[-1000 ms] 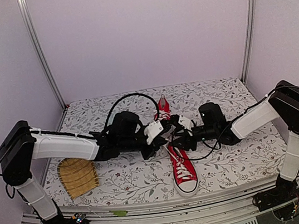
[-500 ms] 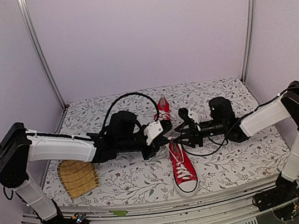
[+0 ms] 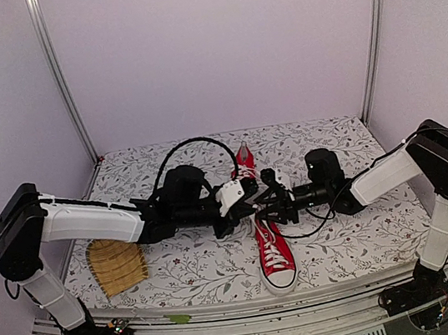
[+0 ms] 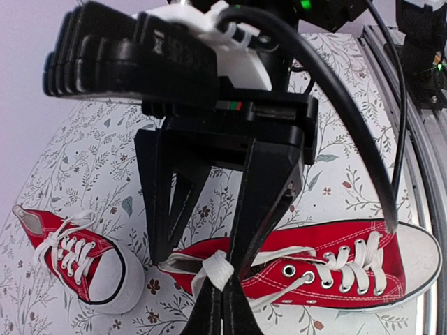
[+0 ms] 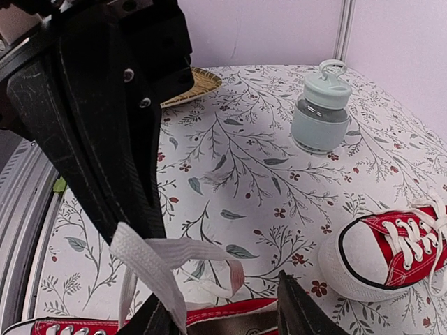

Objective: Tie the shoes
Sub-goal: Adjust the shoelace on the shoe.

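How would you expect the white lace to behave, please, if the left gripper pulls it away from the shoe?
Probably floppy: the lace folds and droops where the left gripper pinches it. It likely weighs little, but being threaded through the red shoe, a firm pull may drag that small shoe along.

No legible writing for you here.
You can read no word, brand or number in any view. The one small pale mark on the black ribbed plastic block [image 4: 162,46], high in the left wrist view, is too blurred for you to make out.
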{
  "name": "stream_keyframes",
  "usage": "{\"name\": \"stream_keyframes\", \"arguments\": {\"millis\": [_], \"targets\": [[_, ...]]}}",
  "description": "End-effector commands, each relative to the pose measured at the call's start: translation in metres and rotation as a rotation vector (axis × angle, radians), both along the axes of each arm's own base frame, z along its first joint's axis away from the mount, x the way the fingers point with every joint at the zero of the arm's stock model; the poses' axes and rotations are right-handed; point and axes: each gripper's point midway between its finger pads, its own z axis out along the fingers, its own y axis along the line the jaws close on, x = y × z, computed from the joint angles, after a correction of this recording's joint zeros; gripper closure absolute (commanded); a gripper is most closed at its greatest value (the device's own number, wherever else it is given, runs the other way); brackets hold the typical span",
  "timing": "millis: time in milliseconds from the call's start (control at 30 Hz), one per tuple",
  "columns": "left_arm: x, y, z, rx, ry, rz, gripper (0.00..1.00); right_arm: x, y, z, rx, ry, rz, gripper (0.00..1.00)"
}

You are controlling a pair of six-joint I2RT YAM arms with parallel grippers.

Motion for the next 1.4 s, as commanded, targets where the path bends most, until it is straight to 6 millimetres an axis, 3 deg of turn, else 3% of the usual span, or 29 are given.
{"name": "stream_keyframes", "arguments": {"millis": [0, 200, 433, 600, 1100, 1267, 1367], "targets": [[0.004, -0.001, 0.023, -0.092, 0.007, 0.008, 1.0, 0.002, 0.009, 0.01, 0.041, -0.037, 0.031, 0.52], [0.013, 0.003, 0.02, -0.111, 0.068, 0.055, 1.0, 0.01, -0.009, 0.034, 0.113, -0.017, -0.074, 0.52], [0.016, -0.003, 0.02, -0.105, 0.126, 0.055, 1.0, -0.005, -0.03, 0.044, 0.097, 0.008, -0.11, 0.49], [0.015, -0.005, 0.02, -0.104, 0.129, 0.045, 1.0, -0.016, -0.017, 0.033, 0.07, -0.001, -0.12, 0.48], [0.01, -0.003, 0.015, -0.079, 0.116, 0.012, 1.0, 0.018, -0.001, 0.0, 0.028, -0.004, -0.124, 0.58], [0.013, -0.008, 0.02, -0.089, 0.107, 0.008, 1.0, 0.019, 0.01, -0.005, 0.03, -0.003, -0.086, 0.54], [0.011, -0.009, 0.023, -0.099, 0.115, -0.006, 1.0, 0.013, 0.007, 0.005, 0.059, -0.018, -0.08, 0.56]]}}
